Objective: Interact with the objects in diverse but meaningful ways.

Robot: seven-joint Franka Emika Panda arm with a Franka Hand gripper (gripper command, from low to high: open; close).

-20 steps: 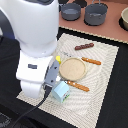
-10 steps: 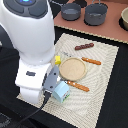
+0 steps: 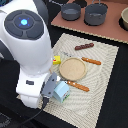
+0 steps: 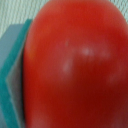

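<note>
A red tomato-like ball (image 4: 75, 65) fills almost the whole wrist view, pressed close to the camera, and the pale blue carton (image 4: 12, 75) shows at one edge behind it. In the exterior view my gripper (image 3: 50, 86) hangs low over the mat, touching or just beside the pale blue carton (image 3: 62, 92). There the arm's white body hides the ball. The state of my fingers is unclear. A yellow block (image 3: 57, 60) and a dark brown sausage-like stick (image 3: 84, 46) lie farther back on the mat.
A round tan plate (image 3: 73, 68) sits mid-mat, with an orange-handled utensil (image 3: 91, 61) behind it and another orange-handled utensil (image 3: 78, 86) in front. Two grey pots (image 3: 95, 14) stand on a brown board at the back. The arm's bulk covers the exterior view's left.
The arm's upper body has moved lower in the exterior view. The carton and the other items on the mat have stayed put.
</note>
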